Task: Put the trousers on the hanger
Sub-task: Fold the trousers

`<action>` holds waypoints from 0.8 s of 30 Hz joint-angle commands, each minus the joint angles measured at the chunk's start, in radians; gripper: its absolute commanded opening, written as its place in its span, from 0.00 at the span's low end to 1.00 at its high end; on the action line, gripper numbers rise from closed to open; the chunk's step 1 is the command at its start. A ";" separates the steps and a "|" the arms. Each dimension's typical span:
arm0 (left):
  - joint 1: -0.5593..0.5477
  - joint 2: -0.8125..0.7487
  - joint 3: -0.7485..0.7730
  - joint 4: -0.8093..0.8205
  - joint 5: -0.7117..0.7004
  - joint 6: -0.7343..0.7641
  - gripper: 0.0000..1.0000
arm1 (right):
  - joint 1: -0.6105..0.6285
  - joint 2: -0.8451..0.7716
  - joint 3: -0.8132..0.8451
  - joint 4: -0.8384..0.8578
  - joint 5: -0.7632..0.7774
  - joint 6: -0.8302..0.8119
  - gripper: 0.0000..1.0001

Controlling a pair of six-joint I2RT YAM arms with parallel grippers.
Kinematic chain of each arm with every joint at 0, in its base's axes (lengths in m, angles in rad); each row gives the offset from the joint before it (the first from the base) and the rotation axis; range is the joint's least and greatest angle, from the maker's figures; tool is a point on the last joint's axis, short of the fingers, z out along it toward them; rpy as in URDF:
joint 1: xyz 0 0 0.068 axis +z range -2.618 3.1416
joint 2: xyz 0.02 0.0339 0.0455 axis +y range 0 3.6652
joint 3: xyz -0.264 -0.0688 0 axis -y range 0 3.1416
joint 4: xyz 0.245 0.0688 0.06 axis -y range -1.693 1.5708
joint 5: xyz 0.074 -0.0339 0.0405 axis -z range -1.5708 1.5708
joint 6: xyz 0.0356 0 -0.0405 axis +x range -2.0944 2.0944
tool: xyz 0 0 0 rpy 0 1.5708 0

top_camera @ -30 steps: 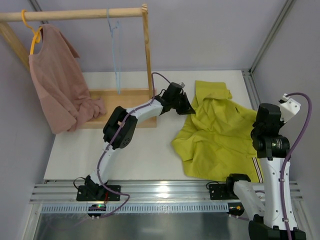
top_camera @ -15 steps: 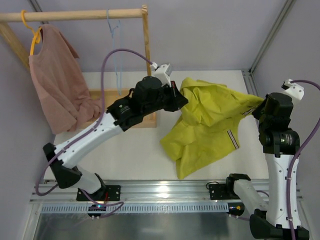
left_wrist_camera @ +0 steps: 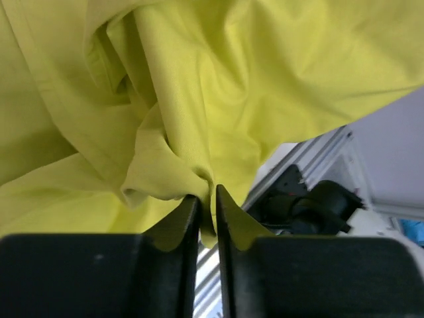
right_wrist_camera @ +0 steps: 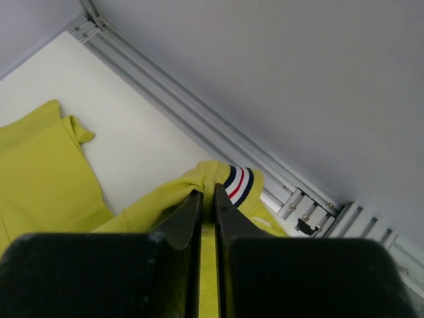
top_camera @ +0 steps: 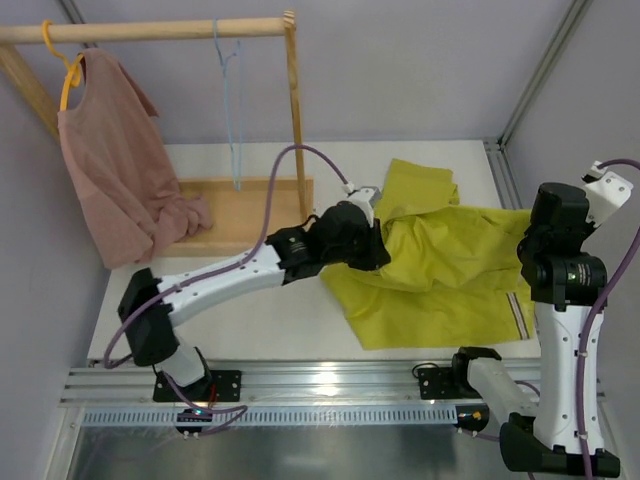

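Observation:
The bright yellow-green trousers (top_camera: 450, 270) lie stretched across the right half of the table between both grippers. My left gripper (top_camera: 378, 250) holds their left side, its jaws nearly together with a fold of cloth (left_wrist_camera: 232, 86) pinched between the fingertips (left_wrist_camera: 207, 199). My right gripper (top_camera: 530, 222) is shut on the right end, beside the striped trim (right_wrist_camera: 237, 184) in the right wrist view. The thin light-blue hanger (top_camera: 232, 110) hangs from the wooden rail (top_camera: 150, 28) at the back, well left of the trousers and apart from both grippers.
A dusty-pink T-shirt (top_camera: 115, 170) hangs on a yellow hanger (top_camera: 62, 60) at the rail's left end. The rack's wooden base (top_camera: 250, 200) and upright post (top_camera: 295, 110) stand just behind the left arm. An aluminium frame (top_camera: 500, 165) borders the table's right side.
The left gripper came down and forward with the cloth after lifting it. The right gripper rose a little and barely moved sideways.

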 commanded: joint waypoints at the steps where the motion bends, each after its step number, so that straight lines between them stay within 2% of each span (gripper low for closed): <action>1: -0.005 0.146 0.066 0.134 0.154 -0.017 0.21 | -0.008 -0.055 0.014 0.046 0.156 0.009 0.04; 2: -0.005 0.189 0.109 0.075 0.163 0.003 0.32 | -0.008 -0.072 -0.010 0.053 0.101 0.020 0.04; 4: -0.002 0.270 0.193 -0.002 0.140 0.052 0.46 | -0.008 -0.133 -0.112 0.079 0.021 0.059 0.04; 5: 0.000 0.287 0.276 -0.057 0.119 0.101 0.58 | -0.008 -0.153 -0.154 0.089 -0.066 0.073 0.04; 8: 0.033 0.326 0.383 -0.099 0.054 0.146 0.73 | -0.008 -0.215 -0.292 0.096 -0.122 0.112 0.04; 13: 0.159 0.421 0.519 -0.136 0.019 0.122 0.75 | -0.008 -0.252 -0.352 0.078 -0.056 0.135 0.04; 14: 0.176 0.480 0.579 -0.142 0.029 0.122 0.75 | -0.008 -0.265 -0.355 0.078 -0.056 0.139 0.04; 17: 0.225 0.615 0.692 -0.194 0.042 0.141 0.74 | -0.008 -0.293 -0.392 0.099 -0.111 0.145 0.04; 18: 0.243 0.652 0.745 -0.197 0.084 0.146 0.73 | -0.008 -0.310 -0.421 0.119 -0.133 0.148 0.04; 24: 0.308 0.815 0.760 -0.018 0.244 0.071 0.67 | -0.008 -0.315 -0.524 0.191 -0.283 0.149 0.04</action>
